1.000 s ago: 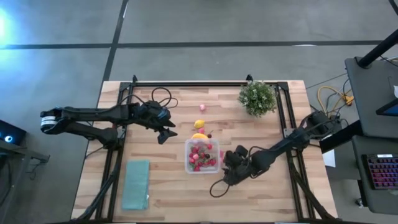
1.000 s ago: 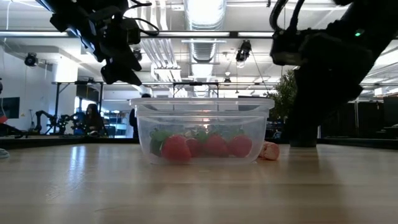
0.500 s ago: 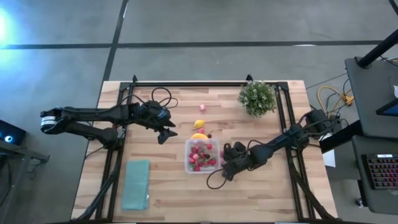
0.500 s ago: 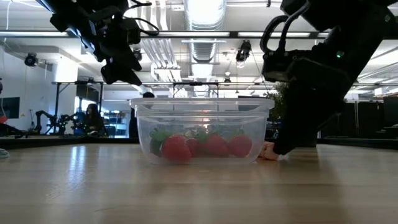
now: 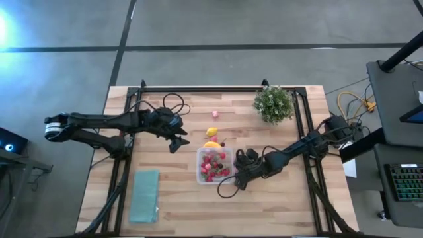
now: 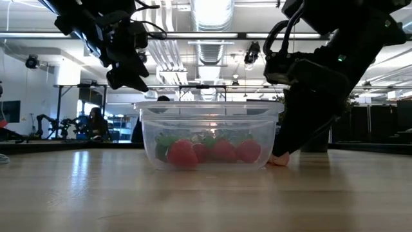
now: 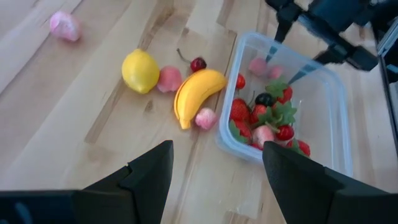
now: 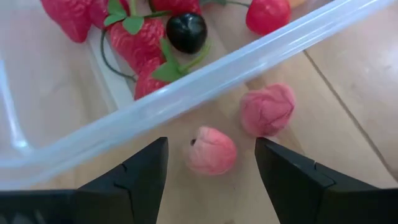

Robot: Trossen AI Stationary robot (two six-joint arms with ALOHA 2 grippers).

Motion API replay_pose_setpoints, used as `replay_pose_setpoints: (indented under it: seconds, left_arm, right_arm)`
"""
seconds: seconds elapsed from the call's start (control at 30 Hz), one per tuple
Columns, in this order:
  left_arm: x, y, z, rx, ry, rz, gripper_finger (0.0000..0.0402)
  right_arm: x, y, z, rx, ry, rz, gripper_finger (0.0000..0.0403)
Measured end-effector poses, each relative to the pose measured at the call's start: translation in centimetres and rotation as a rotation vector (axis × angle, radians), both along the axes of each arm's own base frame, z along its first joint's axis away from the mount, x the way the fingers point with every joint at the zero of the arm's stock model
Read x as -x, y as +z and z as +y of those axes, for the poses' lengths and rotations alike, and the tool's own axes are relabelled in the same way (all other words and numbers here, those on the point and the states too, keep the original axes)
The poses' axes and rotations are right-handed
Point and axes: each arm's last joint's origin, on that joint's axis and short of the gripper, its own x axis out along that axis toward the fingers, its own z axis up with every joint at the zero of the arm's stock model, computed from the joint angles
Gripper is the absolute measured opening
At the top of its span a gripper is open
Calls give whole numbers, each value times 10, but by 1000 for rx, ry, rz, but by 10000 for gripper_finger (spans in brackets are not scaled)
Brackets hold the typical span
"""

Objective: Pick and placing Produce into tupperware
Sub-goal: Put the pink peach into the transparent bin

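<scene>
The clear tupperware [image 5: 215,166] stands mid-table with several red strawberries [image 8: 134,37] and a dark berry inside. Just outside its right wall two pink pieces [image 8: 211,150] [image 8: 267,109] lie on the wood. My right gripper [image 8: 210,143] is open and low at the table, one finger on either side of the nearer pink piece, apart from it. Toward the far edge lie a banana-shaped yellow piece [image 7: 196,93], a lemon [image 7: 140,70], a cherry, small pink pieces and another pink one [image 5: 215,114]. My left gripper [image 5: 177,142] hovers open, left of the fruit.
A green potted plant [image 5: 273,104] stands at the far right of the table. A flat teal rectangle [image 5: 144,196] lies near the left front corner. A dark cable loop [image 5: 225,192] trails beside the right arm. Bare wood lies in front of the tupperware.
My right gripper has moved only slightly, staying low by the tupperware's right wall, beside the pink pieces. The tupperware and fruit have stayed in place.
</scene>
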Motion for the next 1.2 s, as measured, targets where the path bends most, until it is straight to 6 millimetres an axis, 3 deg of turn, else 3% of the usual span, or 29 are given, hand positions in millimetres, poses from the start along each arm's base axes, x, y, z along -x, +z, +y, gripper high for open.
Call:
replay_pose_setpoints:
  seconds: [0.7, 0.83, 1.2]
  left_arm:
    - [-14, -5, 3, -7, 0, -34, 233]
    - [-15, -6, 3, -7, -1, -39, 233]
    - [-13, -2, 2, -9, -3, -58, 233]
  right_arm:
    - [0, -2, 0, 4, -2, 2, 225]
    - [-4, -13, 2, 4, 12, 8, 220]
    - [-12, -10, 5, 11, 50, 17, 224]
